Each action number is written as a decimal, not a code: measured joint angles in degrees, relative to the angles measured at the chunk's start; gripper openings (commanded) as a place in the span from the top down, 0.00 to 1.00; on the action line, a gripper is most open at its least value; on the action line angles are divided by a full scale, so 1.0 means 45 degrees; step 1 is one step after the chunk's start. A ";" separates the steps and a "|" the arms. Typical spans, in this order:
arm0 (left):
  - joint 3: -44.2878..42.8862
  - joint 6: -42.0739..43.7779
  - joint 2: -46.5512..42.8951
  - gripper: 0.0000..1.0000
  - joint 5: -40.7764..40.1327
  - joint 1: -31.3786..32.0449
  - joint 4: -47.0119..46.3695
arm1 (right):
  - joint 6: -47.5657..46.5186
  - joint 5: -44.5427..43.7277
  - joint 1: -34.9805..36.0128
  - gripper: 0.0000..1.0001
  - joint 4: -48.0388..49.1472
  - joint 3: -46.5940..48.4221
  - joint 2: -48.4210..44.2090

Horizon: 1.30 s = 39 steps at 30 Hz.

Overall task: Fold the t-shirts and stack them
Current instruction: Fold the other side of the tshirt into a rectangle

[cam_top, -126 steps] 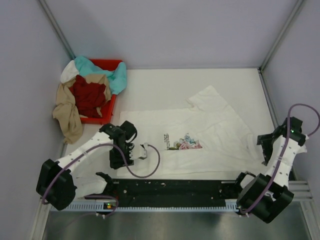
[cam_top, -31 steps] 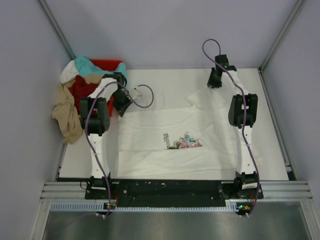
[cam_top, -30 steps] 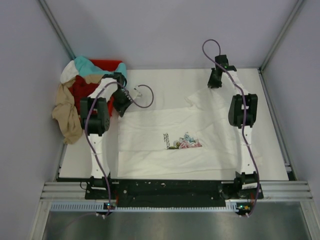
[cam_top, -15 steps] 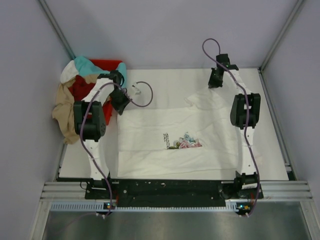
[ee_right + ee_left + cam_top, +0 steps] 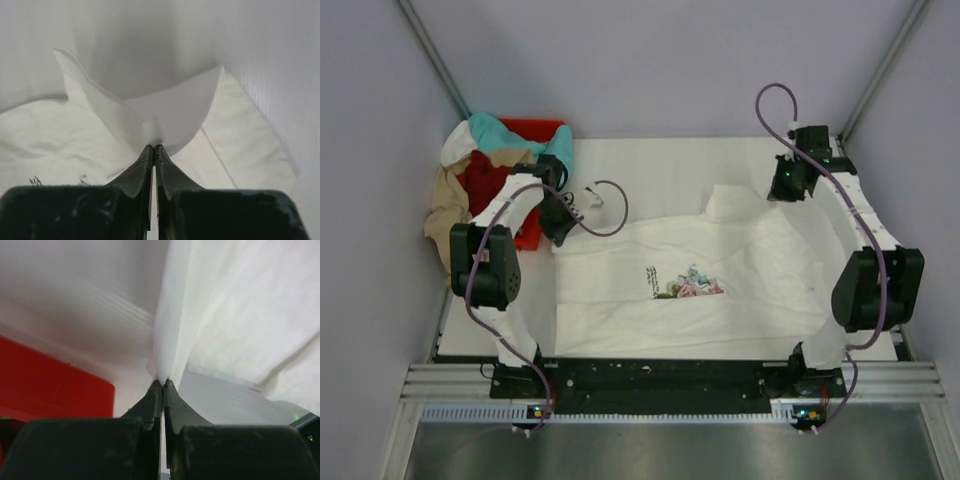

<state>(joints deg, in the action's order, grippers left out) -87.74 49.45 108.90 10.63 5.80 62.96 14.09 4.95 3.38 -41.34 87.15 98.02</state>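
A white t-shirt (image 5: 720, 270) with a pink-and-blue flower print (image 5: 685, 284) lies spread across the table. My left gripper (image 5: 558, 236) is shut on its far-left corner; in the left wrist view the cloth (image 5: 200, 315) rises from the closed left gripper (image 5: 163, 382). My right gripper (image 5: 782, 190) is shut on the far-right part of the shirt, lifting it; the right wrist view shows a curled fold (image 5: 150, 110) pinched at the right gripper (image 5: 154, 146). Other t-shirts, teal (image 5: 520, 138), dark red (image 5: 492, 190) and tan (image 5: 455, 225), are heaped in the bin.
A red plastic bin (image 5: 533, 225) stands at the far left corner, right beside my left gripper; its red wall (image 5: 50, 385) fills the left wrist view's lower left. Grey walls enclose the table on three sides. Black arm bases sit along the near rail (image 5: 660, 375).
The right arm has swung left and toward the far side and lifted the shirt's far-right part. The left gripper has moved toward the far side and closed on its corner.
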 measured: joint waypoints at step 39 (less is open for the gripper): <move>0.4061 0.1744 -0.4362 1.00 -0.0743 0.1103 -0.0627 | 0.1122 -0.1899 -0.1569 1.00 -0.2161 -0.7247 -0.7742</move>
<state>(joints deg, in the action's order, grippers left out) -69.47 57.30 89.27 7.29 10.76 60.14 19.14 -3.60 -3.68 -51.07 54.54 63.18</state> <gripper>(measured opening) 0.012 0.007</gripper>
